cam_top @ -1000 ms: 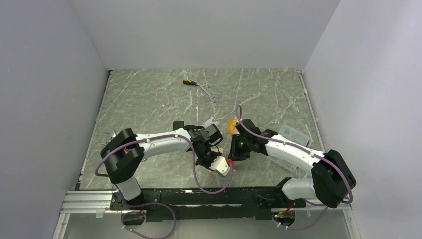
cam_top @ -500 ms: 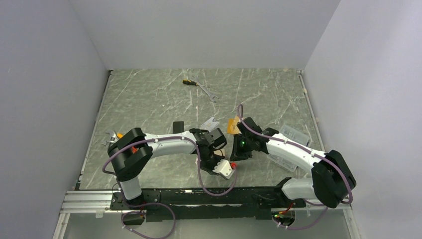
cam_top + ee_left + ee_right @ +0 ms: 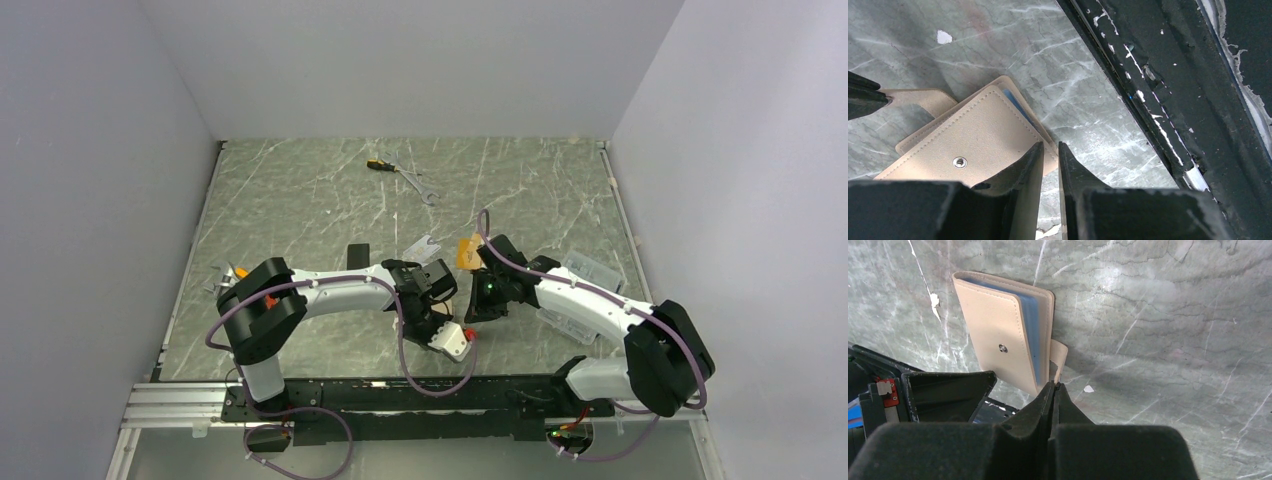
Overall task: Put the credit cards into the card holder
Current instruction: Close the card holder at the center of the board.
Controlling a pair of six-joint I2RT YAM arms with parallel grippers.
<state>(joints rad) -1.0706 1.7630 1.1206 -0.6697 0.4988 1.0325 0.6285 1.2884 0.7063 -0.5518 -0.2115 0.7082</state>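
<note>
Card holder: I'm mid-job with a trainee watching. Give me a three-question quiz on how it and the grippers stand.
1. True or false: the card holder lies folded, with its snap tab unfastened.
2. What is the right gripper shut on? A) the snap tab B) a black card C) a wrench
3. In the left wrist view, do the fingertips of the left gripper touch or stand apart?
Key: 1 true; 2 A; 3 apart, by a narrow gap.
</note>
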